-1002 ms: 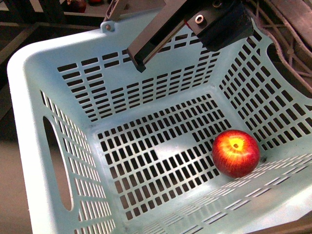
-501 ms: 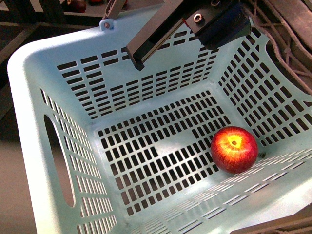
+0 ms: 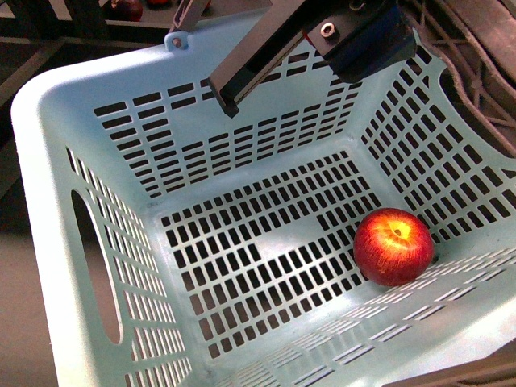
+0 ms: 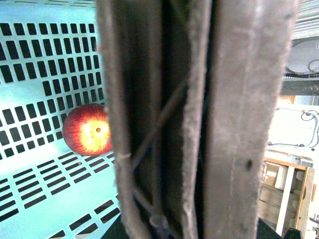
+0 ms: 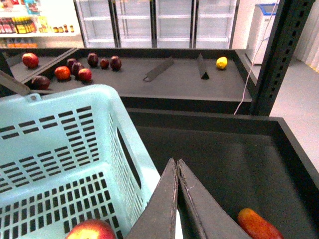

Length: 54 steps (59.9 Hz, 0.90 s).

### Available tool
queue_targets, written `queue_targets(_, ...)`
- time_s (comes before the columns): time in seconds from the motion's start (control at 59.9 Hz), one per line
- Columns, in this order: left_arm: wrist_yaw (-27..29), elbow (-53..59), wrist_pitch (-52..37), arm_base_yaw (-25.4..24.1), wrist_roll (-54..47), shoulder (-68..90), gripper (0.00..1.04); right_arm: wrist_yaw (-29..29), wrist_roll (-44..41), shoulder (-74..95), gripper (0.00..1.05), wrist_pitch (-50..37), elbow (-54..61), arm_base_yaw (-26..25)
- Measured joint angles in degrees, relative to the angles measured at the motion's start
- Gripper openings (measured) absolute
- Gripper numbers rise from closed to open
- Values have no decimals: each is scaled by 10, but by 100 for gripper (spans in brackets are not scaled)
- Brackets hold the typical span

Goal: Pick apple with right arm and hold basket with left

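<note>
The pale turquoise basket fills the front view, tilted. The red apple with yellow streaks lies on its slotted floor against the near right wall; it also shows as the apple and the apple. My left gripper, black bars on a dark blue block, reaches in over the far wall and is shut on the basket. In the left wrist view the brown-grey ribbed handle hides the jaws. My right gripper is shut and empty, outside the basket beside its wall.
A dark bin beside the basket holds an orange-red fruit. Behind it, a dark shelf carries maroon and red fruits and a yellow fruit. A black post rises at one side. Another ribbed handle lies past the basket.
The apple has rolled slightly toward the right wall and turned, its yellow patch shifting. The basket and the left gripper have shifted a little.
</note>
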State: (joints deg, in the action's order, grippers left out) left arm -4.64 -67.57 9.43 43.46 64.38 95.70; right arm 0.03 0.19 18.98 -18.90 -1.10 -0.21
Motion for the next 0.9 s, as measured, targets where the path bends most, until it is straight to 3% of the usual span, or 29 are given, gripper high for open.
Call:
queue_targets(0.551,-1,0,0,0,0,0,16,0,0,-87,2,85,0,0)
queue_targets(0.651,0,0,0,0,0,0,16,0,0,-178,2,184,0,1)
queue_targets(0.902,-3,0,0,0,2,0,16,0,0,-186,2,188,0,1)
